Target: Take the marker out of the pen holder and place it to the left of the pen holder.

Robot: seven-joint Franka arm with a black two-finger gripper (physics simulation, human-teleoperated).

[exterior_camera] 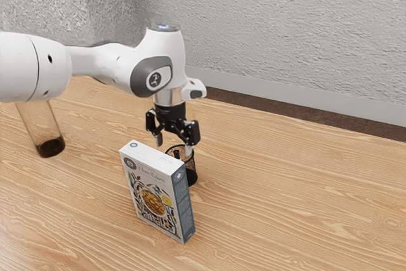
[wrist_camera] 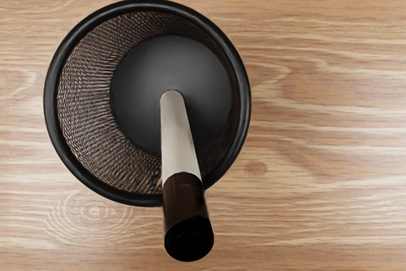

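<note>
Gripper poised in the exterior view, fingers spread with nothing between them, right above the mesh pen holder, which stands behind the upright box! Over to the wrist view, and there's the marker inside the holder, pale barrel running down to the floor, dark cap leaning out over the rim. It looks like the lining-up stage, so the next move should be centring on that cap, easing down around it and closing, clear of the rim.
</note>
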